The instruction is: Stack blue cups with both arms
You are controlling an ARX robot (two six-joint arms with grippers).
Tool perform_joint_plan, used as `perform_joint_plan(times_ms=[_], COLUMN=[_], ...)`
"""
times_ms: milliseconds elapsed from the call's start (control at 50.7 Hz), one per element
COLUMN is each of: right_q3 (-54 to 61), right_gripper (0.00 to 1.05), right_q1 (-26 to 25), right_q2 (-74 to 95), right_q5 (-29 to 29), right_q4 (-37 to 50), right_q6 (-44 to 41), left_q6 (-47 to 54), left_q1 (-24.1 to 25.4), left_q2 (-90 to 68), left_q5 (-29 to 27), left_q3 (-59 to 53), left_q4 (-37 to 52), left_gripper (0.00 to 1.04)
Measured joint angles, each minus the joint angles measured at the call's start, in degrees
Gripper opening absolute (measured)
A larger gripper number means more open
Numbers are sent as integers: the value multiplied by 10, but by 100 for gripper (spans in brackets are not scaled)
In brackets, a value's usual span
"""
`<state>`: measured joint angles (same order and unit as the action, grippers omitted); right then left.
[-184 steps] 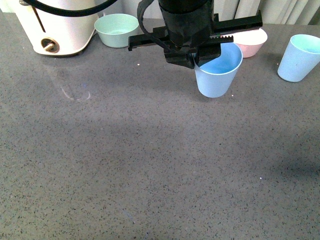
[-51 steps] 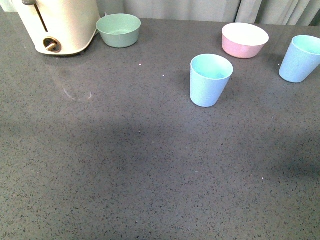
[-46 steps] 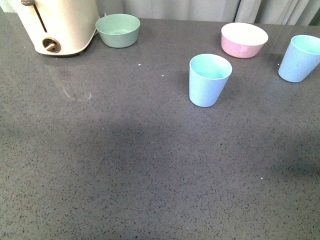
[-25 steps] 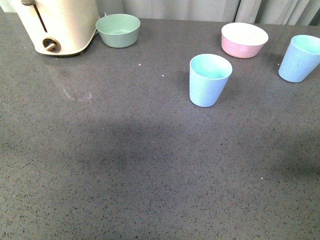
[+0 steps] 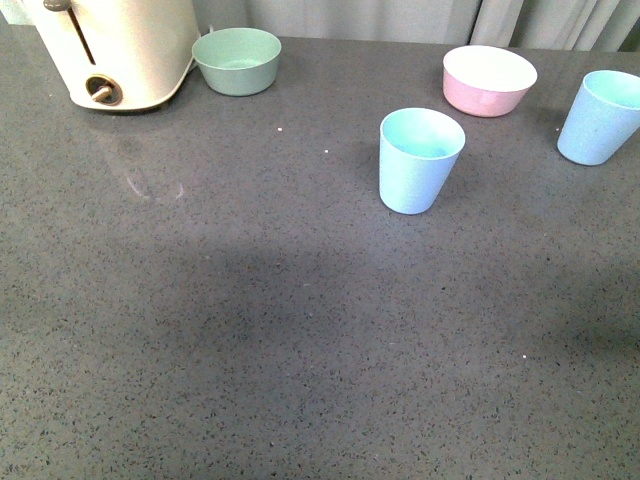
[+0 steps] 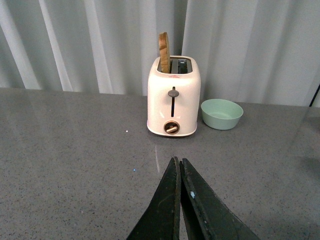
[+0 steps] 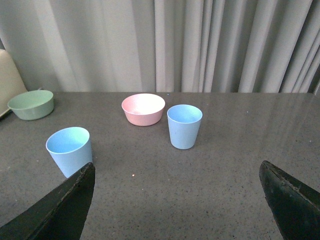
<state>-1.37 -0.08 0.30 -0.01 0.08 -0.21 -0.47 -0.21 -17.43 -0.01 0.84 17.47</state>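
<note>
Stacking not begun: centre cup and right cup stand upright, well apart. Left gripper clenched, empty; right gripper spread wide, empty.

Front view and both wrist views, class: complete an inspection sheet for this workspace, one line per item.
Surface: grey speckled countertop.
Job's things: centre blue cup and right blue cup, both upright, apart, not stacked.
Clutter: cream toaster holding a slice; green bowl beside it; pink bowl behind the centre cup.
Grippers: left gripper shut, empty; right gripper open wide, empty.
Cables: nothing seen.
Surroundings: pale curtain behind the counter.
</note>
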Motion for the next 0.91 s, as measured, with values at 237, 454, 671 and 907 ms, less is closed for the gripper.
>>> perform_joint_plan(times_ms=[237, 454, 671, 907], right_q3=[0, 0, 0, 0], right_gripper=[96, 96, 96, 96], right_q1=[0, 0, 0, 0], right_q2=[0, 0, 0, 0], right_q5=[0, 0, 0, 0], right_q4=[0, 0, 0, 0], right_q6=[0, 0, 0, 0], left_q6=[0, 0, 0, 0], left_q1=[0, 0, 0, 0], left_q2=[47, 76, 170, 171], left_q5=[0, 0, 0, 0], left_q3=[0, 0, 0, 0], left_q4=[-47, -76, -172, -174], left_gripper=[2, 2, 2, 14])
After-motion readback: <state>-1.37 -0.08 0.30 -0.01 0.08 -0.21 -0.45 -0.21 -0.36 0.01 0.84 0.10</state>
